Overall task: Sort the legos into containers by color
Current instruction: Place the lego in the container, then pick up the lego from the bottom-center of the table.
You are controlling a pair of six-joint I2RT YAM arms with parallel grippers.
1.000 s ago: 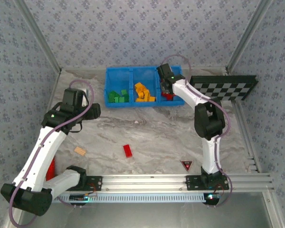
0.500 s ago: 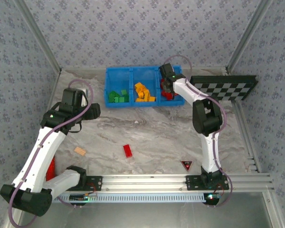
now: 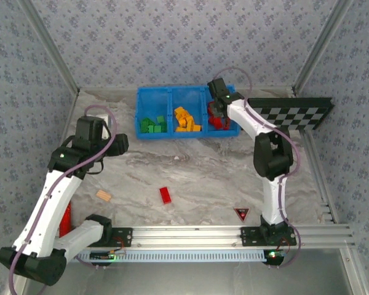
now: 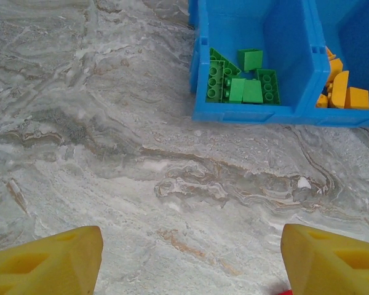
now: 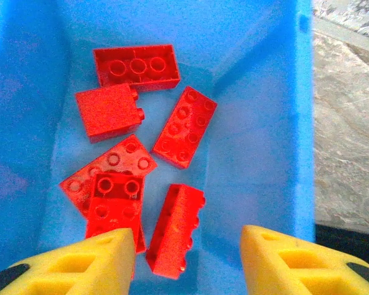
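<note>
The right wrist view picks out six red bricks (image 5: 137, 66) on the floor of the right compartment (image 5: 258, 92). The right gripper (image 5: 187, 264) is above them, fingers apart and empty. The left wrist view shows green bricks (image 4: 243, 86) in the left compartment (image 4: 289, 49) and orange-yellow bricks (image 4: 344, 92) at the right edge. The left gripper (image 4: 190, 258) is spread wide, holding nothing. From above, one red brick (image 3: 165, 195) lies lower centre on the bare marble table (image 3: 203, 178), well apart from the blue bin (image 3: 154, 98).
</note>
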